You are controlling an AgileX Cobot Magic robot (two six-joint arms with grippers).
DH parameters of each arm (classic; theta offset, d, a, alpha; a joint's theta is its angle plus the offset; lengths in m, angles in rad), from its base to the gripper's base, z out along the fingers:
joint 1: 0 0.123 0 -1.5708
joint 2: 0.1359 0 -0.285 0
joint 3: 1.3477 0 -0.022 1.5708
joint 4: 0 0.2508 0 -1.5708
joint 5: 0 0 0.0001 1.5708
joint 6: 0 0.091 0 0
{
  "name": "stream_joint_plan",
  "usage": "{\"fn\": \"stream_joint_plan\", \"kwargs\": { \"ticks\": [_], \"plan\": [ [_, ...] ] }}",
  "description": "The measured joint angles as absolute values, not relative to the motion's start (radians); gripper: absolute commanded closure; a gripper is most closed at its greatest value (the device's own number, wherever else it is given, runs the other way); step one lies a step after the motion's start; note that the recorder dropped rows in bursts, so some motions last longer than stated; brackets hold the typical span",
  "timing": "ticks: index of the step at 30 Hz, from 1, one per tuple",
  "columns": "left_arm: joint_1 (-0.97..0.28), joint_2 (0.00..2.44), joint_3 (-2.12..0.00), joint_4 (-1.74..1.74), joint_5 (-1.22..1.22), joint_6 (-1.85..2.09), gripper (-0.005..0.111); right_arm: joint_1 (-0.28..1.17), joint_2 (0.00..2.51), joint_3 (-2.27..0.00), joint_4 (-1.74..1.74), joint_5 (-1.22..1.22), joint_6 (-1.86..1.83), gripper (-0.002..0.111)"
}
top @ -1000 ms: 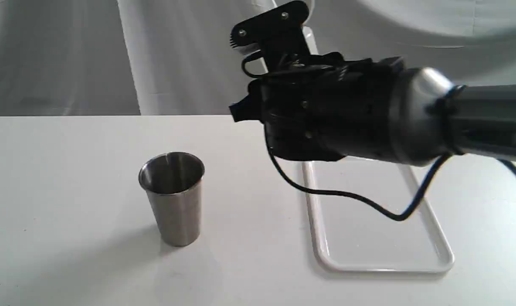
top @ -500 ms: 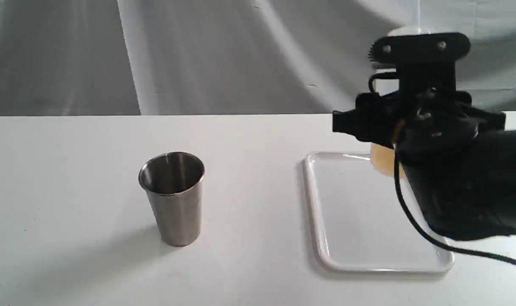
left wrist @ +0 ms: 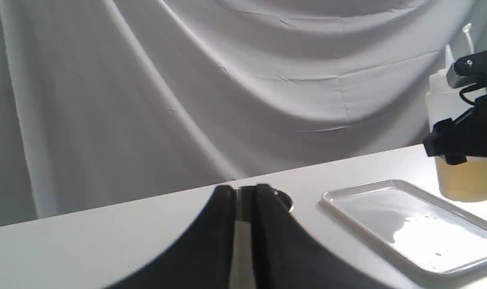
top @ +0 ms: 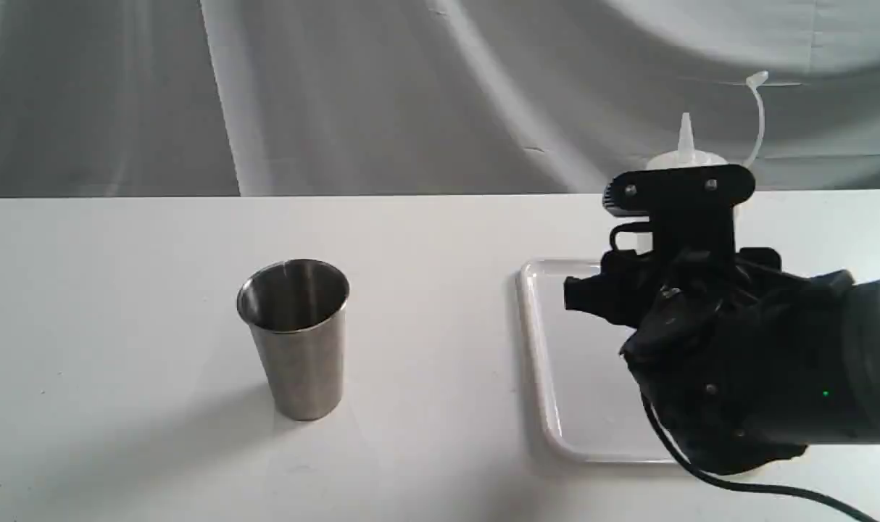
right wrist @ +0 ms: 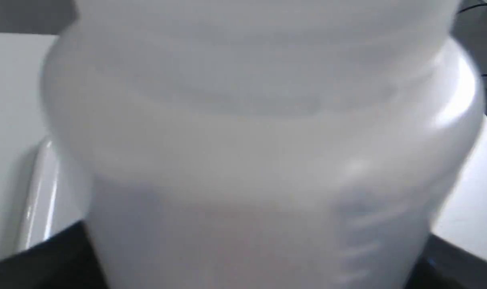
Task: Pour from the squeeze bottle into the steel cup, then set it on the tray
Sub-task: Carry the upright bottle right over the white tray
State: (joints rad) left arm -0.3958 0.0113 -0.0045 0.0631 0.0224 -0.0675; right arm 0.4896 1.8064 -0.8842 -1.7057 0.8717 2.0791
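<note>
Okay, right end effector (top: 675,243) pinches the squeeze bottle (left wrist: 464,180) mid-body, upright, likely so nothing spills, at the far end of the tray (top: 545,391); touchdown unclear. Steel cup (top: 295,341) stands well apart on the desk (top: 121,290).

I read no text, label, brand or number anywhere; the squeeze bottle (right wrist: 243,160) shows only faint raised marks, too blurred.
</note>
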Motion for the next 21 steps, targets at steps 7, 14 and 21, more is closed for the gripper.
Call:
{"fn": "stream_joint_plan", "kwargs": {
  "ticks": [7, 14, 21],
  "plan": [
    [-0.396, 0.011, -0.004, 0.063, 0.022, -0.067, 0.098, 0.490, 1.889, -0.999, -1.706, 0.875, 2.081, 0.090],
    [-0.396, 0.011, -0.004, 0.063, 0.022, -0.067, 0.098, 0.490, 1.964, -1.105, -1.714, 0.914, 2.083, 0.090],
    [-0.396, 0.011, -0.004, 0.063, 0.022, -0.067, 0.098, 0.490, 2.048, -1.138, -1.714, 0.949, 2.083, 0.090]
  ]
}}
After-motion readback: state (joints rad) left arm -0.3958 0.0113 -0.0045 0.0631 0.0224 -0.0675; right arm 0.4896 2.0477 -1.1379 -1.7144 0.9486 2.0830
